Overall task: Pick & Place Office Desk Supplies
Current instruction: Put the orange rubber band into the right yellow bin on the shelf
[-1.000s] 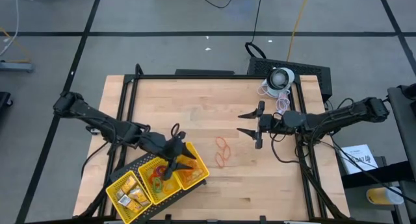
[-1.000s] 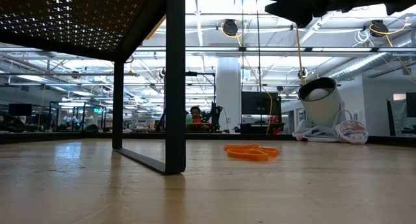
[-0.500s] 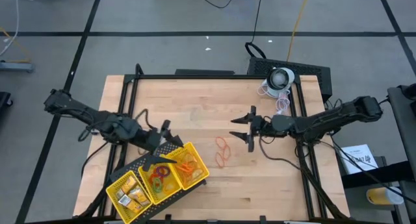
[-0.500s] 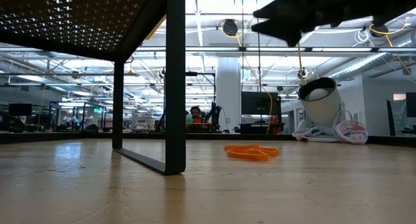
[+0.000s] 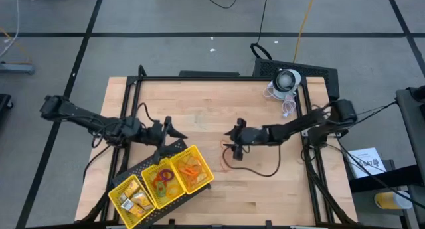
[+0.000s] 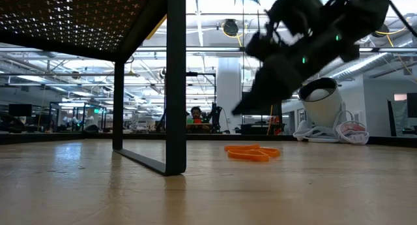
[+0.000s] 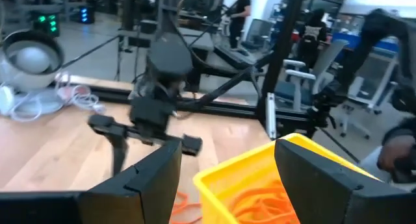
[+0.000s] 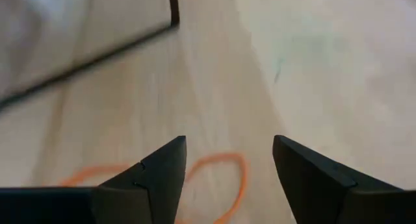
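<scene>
right gripper (image 5: 230, 141) is held low over the orange rubber-band loops (image 5: 227, 156) lying on the bare table (image 5: 199, 109) near its middle, fingers spread apart, nothing clamped; one loop is seen between the fingertips in the right wrist view (image 8: 221, 178). left gripper (image 5: 167, 133) is poised just off the far edge of the yellow tray (image 5: 149, 165), fingers apart and empty. more orange loops (image 5: 192, 169), coloured rings (image 5: 163, 180) and yellow-gold blocks (image 5: 133, 197) are sorted into the tray's three compartments.
</scene>
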You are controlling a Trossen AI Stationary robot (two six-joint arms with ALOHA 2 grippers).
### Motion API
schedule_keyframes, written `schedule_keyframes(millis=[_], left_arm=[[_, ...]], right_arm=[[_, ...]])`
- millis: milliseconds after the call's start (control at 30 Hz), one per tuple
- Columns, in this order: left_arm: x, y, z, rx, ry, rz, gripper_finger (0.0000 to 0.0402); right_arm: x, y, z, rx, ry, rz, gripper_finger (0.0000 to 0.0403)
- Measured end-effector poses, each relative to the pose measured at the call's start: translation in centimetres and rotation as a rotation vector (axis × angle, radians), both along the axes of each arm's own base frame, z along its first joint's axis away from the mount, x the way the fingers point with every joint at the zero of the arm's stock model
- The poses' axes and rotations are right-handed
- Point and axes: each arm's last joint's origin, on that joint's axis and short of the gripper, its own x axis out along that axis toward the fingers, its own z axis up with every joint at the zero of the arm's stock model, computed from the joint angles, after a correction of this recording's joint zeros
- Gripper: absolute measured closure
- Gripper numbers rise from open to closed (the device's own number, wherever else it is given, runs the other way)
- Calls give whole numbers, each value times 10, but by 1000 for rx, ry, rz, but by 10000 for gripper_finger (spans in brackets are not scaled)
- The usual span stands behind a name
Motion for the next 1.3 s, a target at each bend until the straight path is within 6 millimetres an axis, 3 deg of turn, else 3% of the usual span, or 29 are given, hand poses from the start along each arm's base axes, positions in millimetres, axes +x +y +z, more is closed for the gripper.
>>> schedule_keyframes(millis=[167, 400, 567, 833, 900, 1067, 1300], left_arm=[[2, 7, -5, -14, 21, 42, 149], [2, 10, -5, -13, 20, 60, 149], [2, 10, -5, -10, 23, 60, 149], [2, 10, -6, -9, 39, 60, 149], [2, 10, -7, -9, 39, 60, 149], [2, 11, -7, -9, 39, 72, 149], [2, 11, -6, -13, 33, 86, 149]], right_arm=[[2, 5, -32, -7, 116, -3, 171], [-5, 0, -44, 12, 232, -104, 192], [-7, -1, -45, 14, 255, -121, 253], [-7, -1, -46, 20, 265, -105, 385], [-7, -1, -46, 13, 262, -101, 397], [-7, -1, -31, -27, 194, -53, 399], [-6, -2, 22, -113, -50, 15, 402]])
